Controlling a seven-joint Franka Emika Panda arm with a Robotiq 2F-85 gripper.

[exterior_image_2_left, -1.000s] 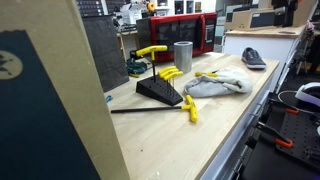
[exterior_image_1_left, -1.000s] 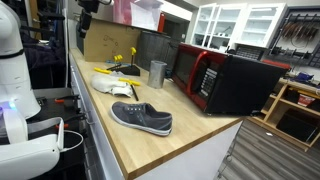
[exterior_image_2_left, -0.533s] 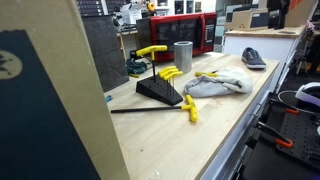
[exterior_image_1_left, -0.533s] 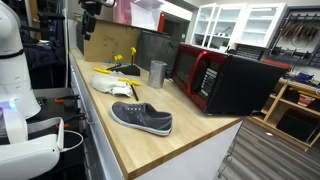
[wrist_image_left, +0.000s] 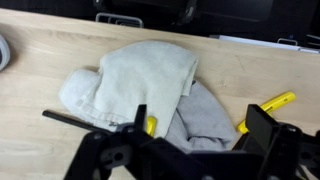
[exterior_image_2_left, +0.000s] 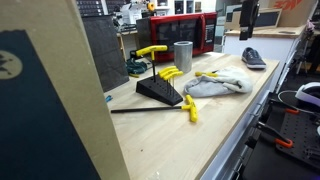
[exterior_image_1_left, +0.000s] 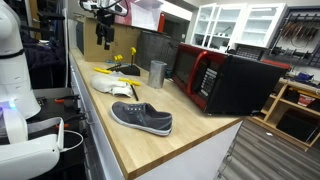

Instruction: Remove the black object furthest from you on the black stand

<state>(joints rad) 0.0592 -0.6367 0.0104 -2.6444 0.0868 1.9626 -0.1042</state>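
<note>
The black stand is a low wedge-shaped rack on the wooden counter; it also shows in an exterior view. Yellow-handled black keys stick up out of it. One long black key with a yellow handle lies flat on the counter in front of it. My gripper hangs high above the counter, also seen in an exterior view. In the wrist view the gripper is open and empty above a crumpled cloth, with a yellow handle beside it.
A metal cup and a red microwave stand behind the stand. A dark grey sneaker lies nearer the counter's end. The cloth lies next to the stand. A cardboard panel stands at the back.
My gripper has come down and moved over the counter toward the cloth and stand. Nothing on the counter has moved.
</note>
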